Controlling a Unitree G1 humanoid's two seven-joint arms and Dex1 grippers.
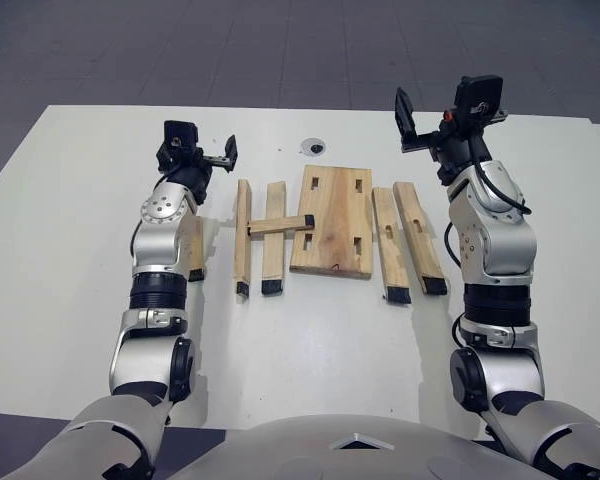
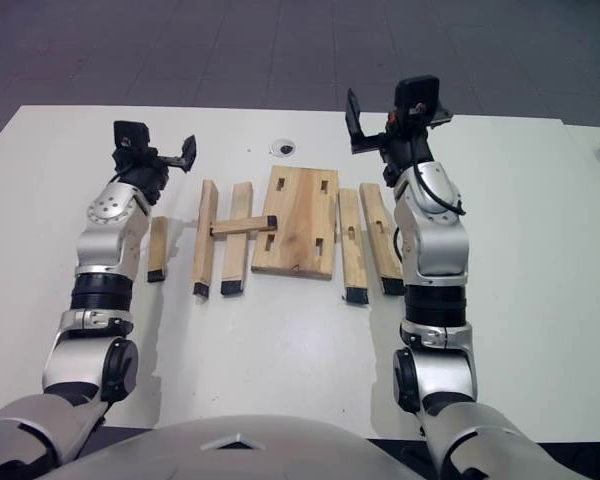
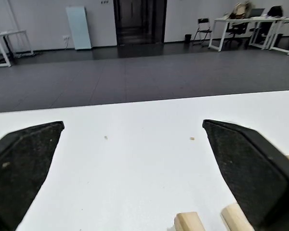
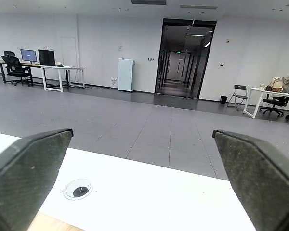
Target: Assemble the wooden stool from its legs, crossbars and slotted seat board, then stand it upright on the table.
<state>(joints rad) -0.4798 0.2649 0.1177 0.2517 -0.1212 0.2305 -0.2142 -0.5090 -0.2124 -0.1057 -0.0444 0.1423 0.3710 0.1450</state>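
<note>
Now, the stool's parts lie flat and mostly unassembled on the white table (image 1: 80, 250). The slotted seat board (image 1: 332, 220) sits at the centre, near a round cable port (image 1: 315, 147) on its far side. A right pair of legs (image 1: 388, 245) lies side by side just beside the board. A left pair of legs (image 1: 242, 235) lies on the opposite side, with a short crossbar (image 1: 280, 225) fitted into the outer leg and lying across the inner one, its dark-tipped end reaching the board's edge. Another wooden piece (image 1: 195, 255) lies partly under the left forearm. The left gripper (image 1: 202, 150) hovers beyond the left pair, jaws wide apart. The right gripper (image 1: 442, 112) hangs raised beyond the right pair, jaws likewise spread.
</note>
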